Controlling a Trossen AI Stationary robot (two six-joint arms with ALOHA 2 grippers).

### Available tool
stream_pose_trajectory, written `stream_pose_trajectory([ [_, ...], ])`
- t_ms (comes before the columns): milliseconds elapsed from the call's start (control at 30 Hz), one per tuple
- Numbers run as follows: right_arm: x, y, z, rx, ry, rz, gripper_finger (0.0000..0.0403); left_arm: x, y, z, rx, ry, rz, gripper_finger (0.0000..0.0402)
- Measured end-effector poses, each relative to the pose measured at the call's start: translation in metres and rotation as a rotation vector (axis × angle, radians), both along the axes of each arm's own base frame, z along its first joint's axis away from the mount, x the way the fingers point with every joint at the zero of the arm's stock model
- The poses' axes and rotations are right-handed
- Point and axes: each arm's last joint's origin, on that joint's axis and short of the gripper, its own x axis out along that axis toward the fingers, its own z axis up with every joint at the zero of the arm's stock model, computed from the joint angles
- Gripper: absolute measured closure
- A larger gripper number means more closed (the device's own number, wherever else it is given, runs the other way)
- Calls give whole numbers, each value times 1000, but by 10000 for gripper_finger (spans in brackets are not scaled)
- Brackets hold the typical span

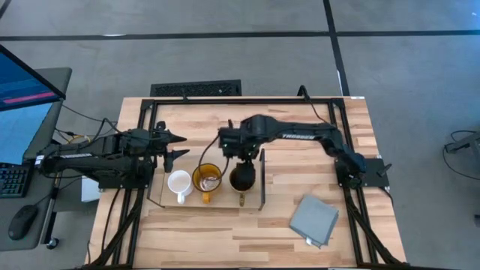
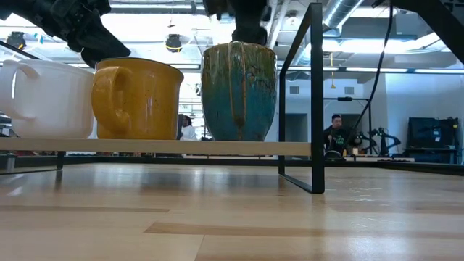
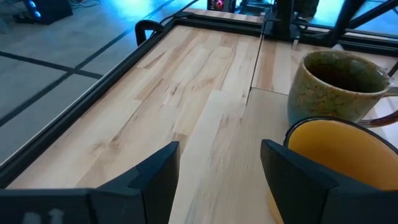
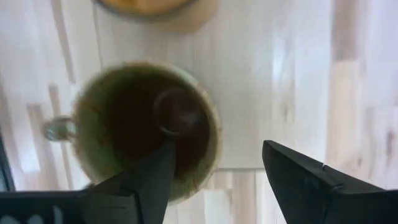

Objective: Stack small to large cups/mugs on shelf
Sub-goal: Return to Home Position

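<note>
Right gripper (image 4: pixel 218 145) fingers apart, empty, above olive-brown mug (image 1: pixel 241 178) | white mug (image 1: pixel 179 182), yellow mug (image 1: pixel 207 178), olive-brown mug left-to-right on shelf (image 1: pixel 223 202) | I judge placing done, homing step | next: lift straight, retract | left gripper (image 1: pixel 182 146) apart, at shelf's left end.

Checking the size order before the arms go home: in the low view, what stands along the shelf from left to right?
Small white handled mug, amber-yellow speckled mug, olive-brown glazed mug, black wire upright end of the shelf.
</note>
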Motion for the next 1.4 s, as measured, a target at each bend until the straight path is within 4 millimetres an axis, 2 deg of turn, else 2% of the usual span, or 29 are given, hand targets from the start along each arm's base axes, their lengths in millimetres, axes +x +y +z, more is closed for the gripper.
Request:
stream_pose_trajectory([
  [300,-37,-33,68,-10,-231,-88,136,0,0,1,1,-7,3,186],
  [433,-56,-45,107,-79,-447,-97,136,1,0,1,3,-16,5,186],
  [633,-90,-49,161,-178,-735,-53,136,1,0,4,-2,-50,6,186],
  [767,-116,-45,184,-192,-826,-51,136,2,0,9,12,-101,4,186],
  [933,-142,-39,195,-230,-860,-35,136,4,1,16,47,-167,0,186],
  [1133,-173,-37,190,-289,-869,-80,136,4,1,19,52,-196,1,186],
  [1267,-189,-35,176,-294,-942,-86,136,4,1,19,54,-194,5,186],
  [1400,-204,-33,146,-290,-1003,-93,136,4,1,19,57,-193,7,186],
])
